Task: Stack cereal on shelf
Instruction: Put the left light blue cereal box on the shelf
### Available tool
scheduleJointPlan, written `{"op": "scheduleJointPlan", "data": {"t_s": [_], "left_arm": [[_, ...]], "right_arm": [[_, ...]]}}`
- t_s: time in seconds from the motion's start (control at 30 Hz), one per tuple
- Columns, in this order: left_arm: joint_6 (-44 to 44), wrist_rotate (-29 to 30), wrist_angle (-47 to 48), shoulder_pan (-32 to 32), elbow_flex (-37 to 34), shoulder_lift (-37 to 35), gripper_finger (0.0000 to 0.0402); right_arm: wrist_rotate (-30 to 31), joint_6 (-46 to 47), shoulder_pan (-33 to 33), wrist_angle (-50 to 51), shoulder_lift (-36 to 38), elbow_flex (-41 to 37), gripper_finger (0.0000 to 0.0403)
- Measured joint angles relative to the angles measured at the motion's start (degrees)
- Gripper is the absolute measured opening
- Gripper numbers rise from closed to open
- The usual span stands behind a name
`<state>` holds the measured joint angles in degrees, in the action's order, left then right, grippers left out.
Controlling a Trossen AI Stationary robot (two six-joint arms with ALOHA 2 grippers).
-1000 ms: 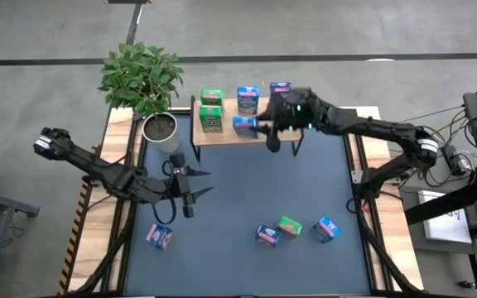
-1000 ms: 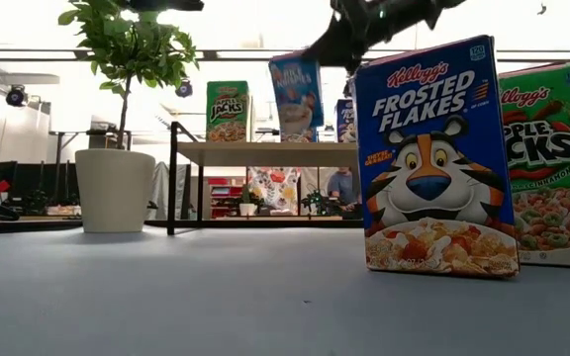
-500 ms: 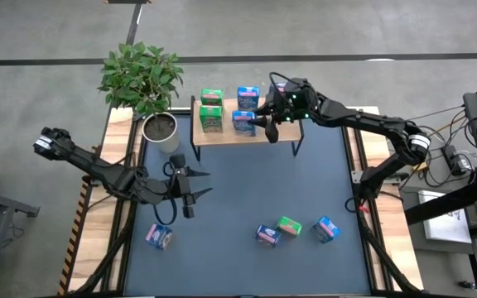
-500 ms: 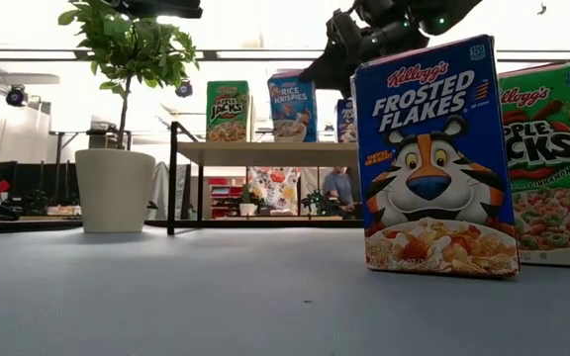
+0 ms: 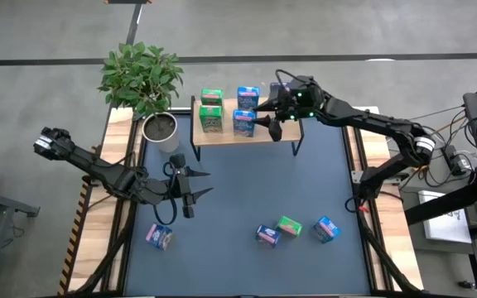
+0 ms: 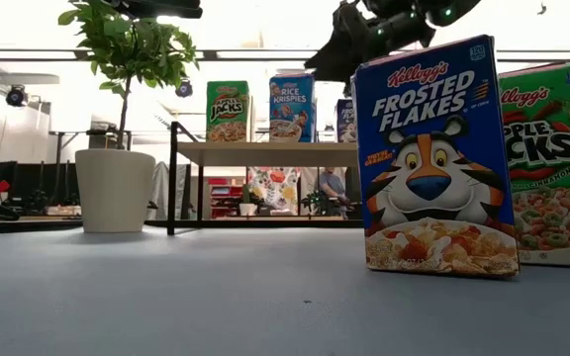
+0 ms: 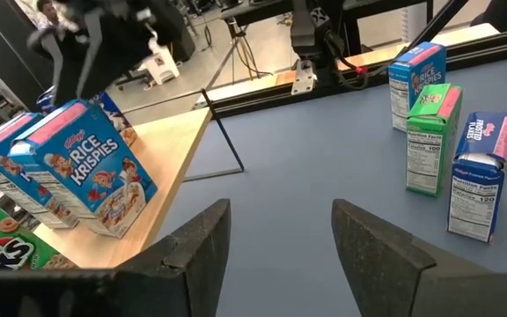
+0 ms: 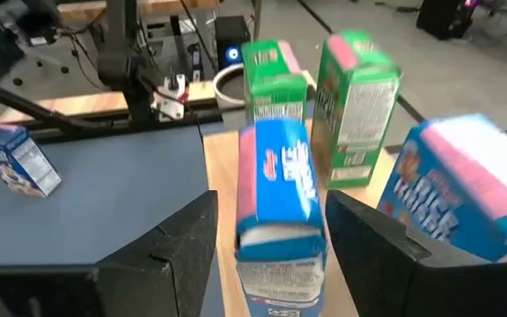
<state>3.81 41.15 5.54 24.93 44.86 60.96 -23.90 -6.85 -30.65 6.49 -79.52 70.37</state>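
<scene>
Cereal, small cardboard boxes: five stand on the low light-wood shelf (image 5: 247, 132) at twelve o'clock; four wait at six. Right gripper (image 5: 265, 122) is released to the right of the blue Rice Krispies box (image 5: 243, 122); left gripper (image 5: 190, 185) hangs unclenched at nine.

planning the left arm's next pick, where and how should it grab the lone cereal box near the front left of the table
Judging from the high view, the lone box stands upright, skewed, with nothing beside it. Probably come straight down and pinch its two long faces across the narrow width, wrist turned to match. The left gripper hangs open nearby.
</scene>
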Motion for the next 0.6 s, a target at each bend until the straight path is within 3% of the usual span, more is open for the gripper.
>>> {"op": "scheduleJointPlan", "data": {"t_s": [0.23,0.43,0.6], "left_arm": [[0.6,0.0,-1.9,0.0,0.0,0.0,0.0182],[2.5,0.1,-2.5,0.0,0.0,0.0,0.0182],[2.6,0.1,-2.5,0.0,0.0,0.0,0.0182]], "right_arm": [[1.1,-0.5,2.1,2.2,1.5,5.0,0.0164],[11.1,-4.5,5.9,2.3,-1.7,8.3,0.0096],[12.1,-5.1,6.1,2.3,-3.7,8.8,0.0042]]}}
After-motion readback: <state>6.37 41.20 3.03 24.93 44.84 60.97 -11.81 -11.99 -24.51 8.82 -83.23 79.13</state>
